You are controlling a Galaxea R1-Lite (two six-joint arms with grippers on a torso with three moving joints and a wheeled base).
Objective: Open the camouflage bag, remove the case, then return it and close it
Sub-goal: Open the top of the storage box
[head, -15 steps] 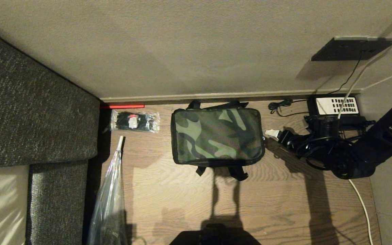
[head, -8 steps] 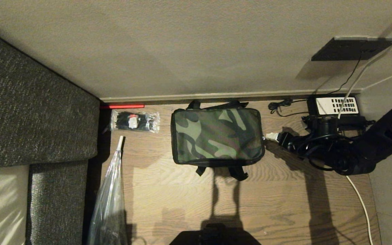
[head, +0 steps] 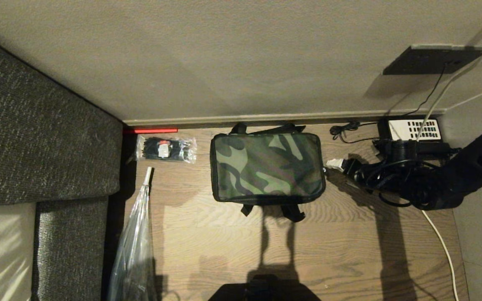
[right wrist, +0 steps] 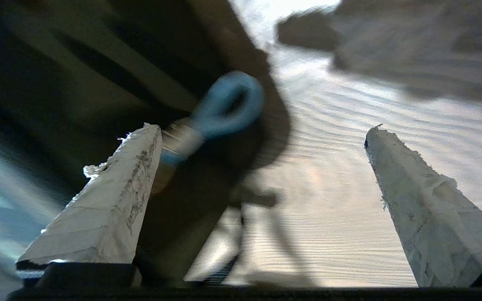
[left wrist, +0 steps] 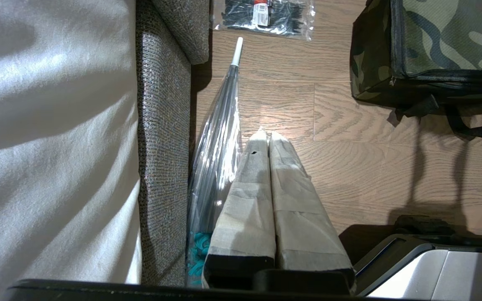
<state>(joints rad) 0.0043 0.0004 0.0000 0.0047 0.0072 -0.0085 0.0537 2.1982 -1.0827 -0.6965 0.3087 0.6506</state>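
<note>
The right gripper (right wrist: pixel 262 129) was held spread wide, nothing between its fingers. Just beside one fingertip (right wrist: pixel 142 142) hung a blue zipper pull (right wrist: pixel 224 106), not yet caught. Beyond it lay the camouflage bag (head: pixel 267 167), lid closed. The pull would best be centred before pinching. The left gripper (left wrist: pixel 265 134) stayed parked, pressed together.

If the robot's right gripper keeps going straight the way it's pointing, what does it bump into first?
Most likely the bag. The open right gripper points at the bag's right end, low by the floor. In the right wrist view a blue zipper loop on that end sits just ahead of the fingers, so it may touch that first.
</note>
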